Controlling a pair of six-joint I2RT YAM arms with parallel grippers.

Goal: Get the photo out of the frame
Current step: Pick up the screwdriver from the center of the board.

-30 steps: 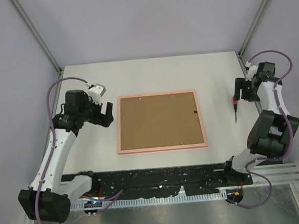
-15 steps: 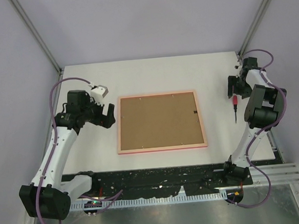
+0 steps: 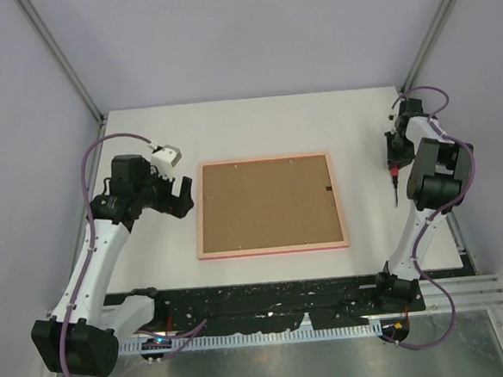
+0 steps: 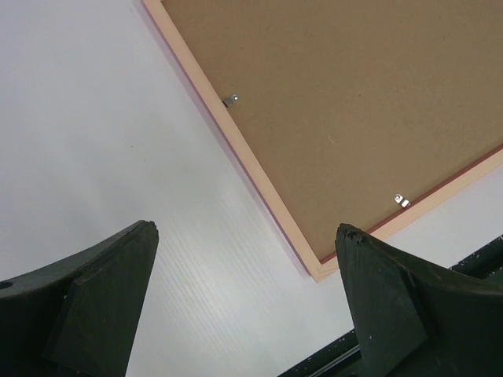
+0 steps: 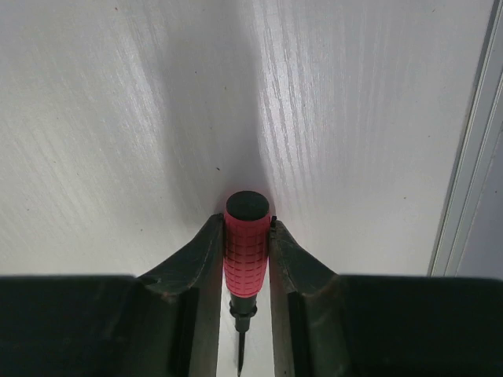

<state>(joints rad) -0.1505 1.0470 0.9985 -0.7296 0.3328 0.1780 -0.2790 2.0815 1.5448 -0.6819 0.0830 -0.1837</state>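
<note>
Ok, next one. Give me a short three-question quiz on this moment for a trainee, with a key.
1. True or false: the thin pink rectangular picture frame lies with its plain brown backing board facing up.
2. Multiple choice: what sits between the right arm's fingers? A) a corner of the frame B) the red-handled screwdriver C) nothing
3. Short answer: are the left arm's fingers touching the frame?
Key: 1 true; 2 B; 3 no, they stand open above the white table, just off the frame's left edge.
</note>
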